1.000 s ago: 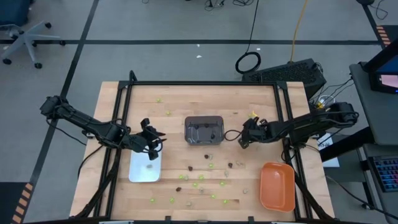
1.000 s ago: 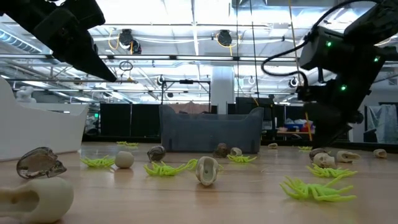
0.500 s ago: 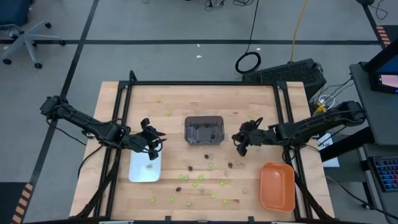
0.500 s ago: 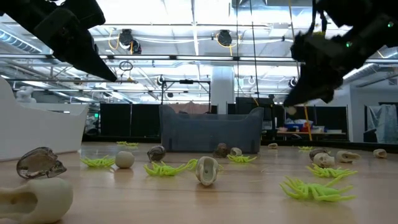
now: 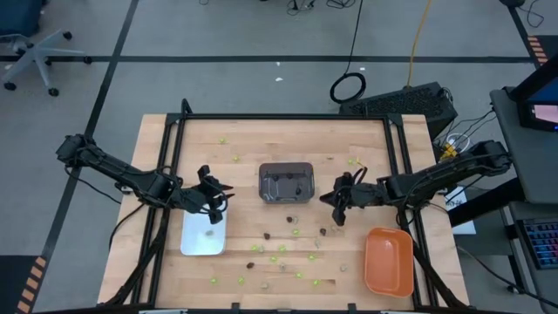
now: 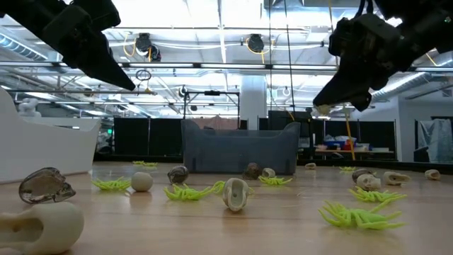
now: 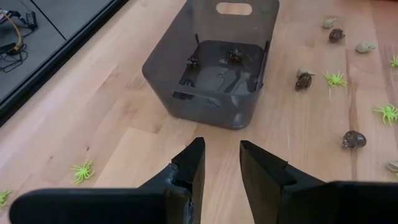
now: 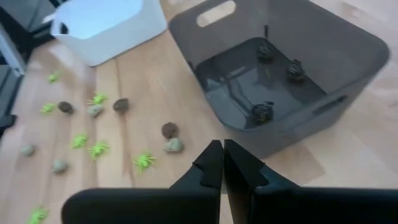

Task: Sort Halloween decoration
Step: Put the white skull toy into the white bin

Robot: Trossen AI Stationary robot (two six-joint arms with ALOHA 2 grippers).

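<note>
Since a second ago the right gripper (image 5: 336, 206) has swung away from the table's right rail toward the middle and lifted; it now hangs just right of the dark grey tray (image 5: 286, 182). Its fingers (image 8: 211, 163) are pressed together, and nothing shows between them in the right wrist view. In the low view a small pale bit sits at its tip; cannot tell what it is.

Left gripper (image 5: 212, 194) has not moved: over the far end of the white tray (image 5: 202, 237), jaws partly apart, nothing between the fingers (image 7: 190, 163).

Halloween decoration: lime-green spiders (image 6: 357, 214), dark pieces (image 8: 169, 129) and pale tan pieces (image 6: 235, 193) lie scattered on the wooden table (image 5: 244, 144), mostly in front of the grey tray, a few green ones behind it. Three or four dark pieces (image 8: 262, 111) rest inside the grey tray. One small piece (image 5: 211, 232) lies in the white tray. Orange tray (image 5: 388, 262) sits at the near right corner.
</note>
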